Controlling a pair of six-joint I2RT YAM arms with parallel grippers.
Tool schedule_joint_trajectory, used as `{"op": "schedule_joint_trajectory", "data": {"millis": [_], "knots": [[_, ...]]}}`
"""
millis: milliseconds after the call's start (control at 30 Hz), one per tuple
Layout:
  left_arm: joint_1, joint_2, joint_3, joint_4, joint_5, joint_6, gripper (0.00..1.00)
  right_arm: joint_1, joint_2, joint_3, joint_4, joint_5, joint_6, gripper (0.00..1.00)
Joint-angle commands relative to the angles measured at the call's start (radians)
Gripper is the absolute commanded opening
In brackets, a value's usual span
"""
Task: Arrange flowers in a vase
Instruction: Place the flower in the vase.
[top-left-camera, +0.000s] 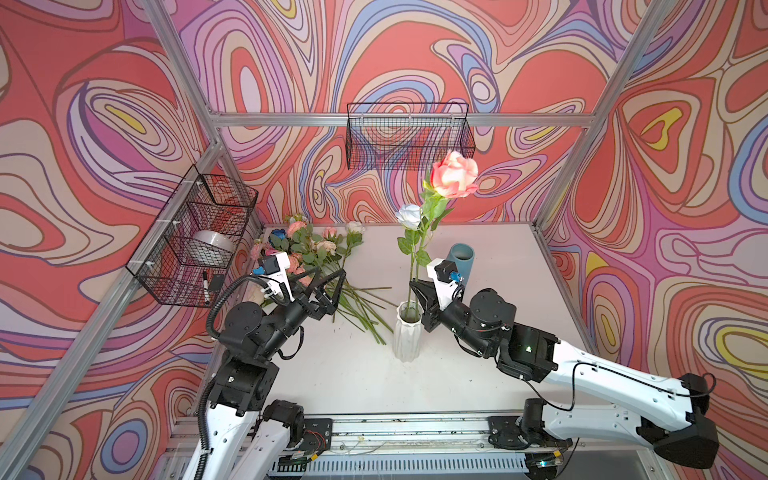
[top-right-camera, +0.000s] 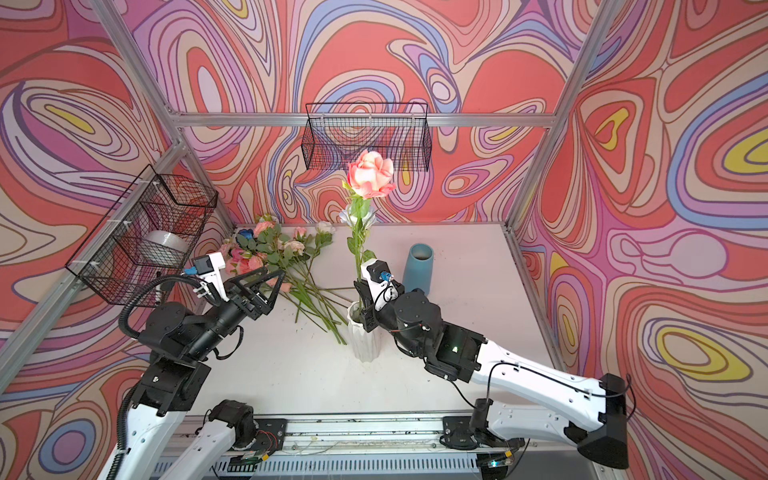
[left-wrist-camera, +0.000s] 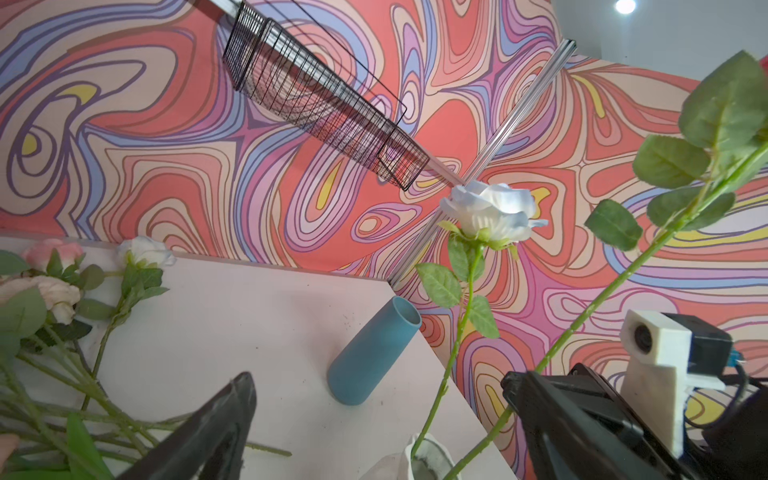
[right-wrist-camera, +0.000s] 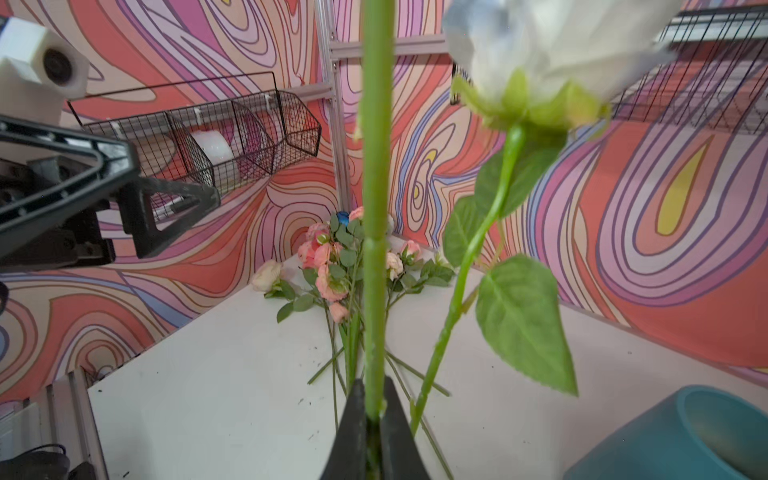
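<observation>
Right gripper (top-left-camera: 417, 286) clamped on pink rose (top-left-camera: 454, 174) stem just above white vase (top-left-camera: 406, 338), frame centre — stem foot seemingly inside mouth, beside white rose (top-left-camera: 409, 216). Hold stem upright, lower fully, then release. Right arm stretches in from lower right, wrist raised. Left gripper (top-left-camera: 329, 272) spread wide, empty, above loose flowers (top-left-camera: 309, 249) on table (top-left-camera: 353, 374), left of centre.

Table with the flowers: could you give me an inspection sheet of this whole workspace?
Surface: white table, a few dark specks.
Job's things: white rose in white vase; pink rose, stem at its mouth; loose roses heaped back left.
Clutter: blue vase behind.
Pincers: left pincer open above loose stems; right pincer shut on pink rose.
Cables: black hose loops off left arm.
Surroundings: swirl-patterned walls; two wire baskets, one holding tape roll.
</observation>
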Motion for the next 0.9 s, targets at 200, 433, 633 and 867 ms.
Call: {"op": "schedule_joint_trajectory", "data": {"millis": [200,433,633,867], "knots": [[-0.004,0.050,-0.021,-0.082,-0.059,-0.036,1.00,0.003,-0.042,-0.066,-0.117,0.037,0.194,0.44],[-0.002,0.157,0.015,-0.219,-0.172,-0.015,0.94,0.002,-0.099,-0.074,-0.173,0.025,0.246,0.53],[0.064,0.428,0.037,-0.263,-0.155,-0.049,0.75,0.003,-0.134,-0.076,-0.178,0.028,0.257,0.51],[0.082,0.658,-0.002,-0.063,-0.198,-0.131,0.57,0.003,-0.169,-0.090,-0.180,0.049,0.268,0.48]]}}
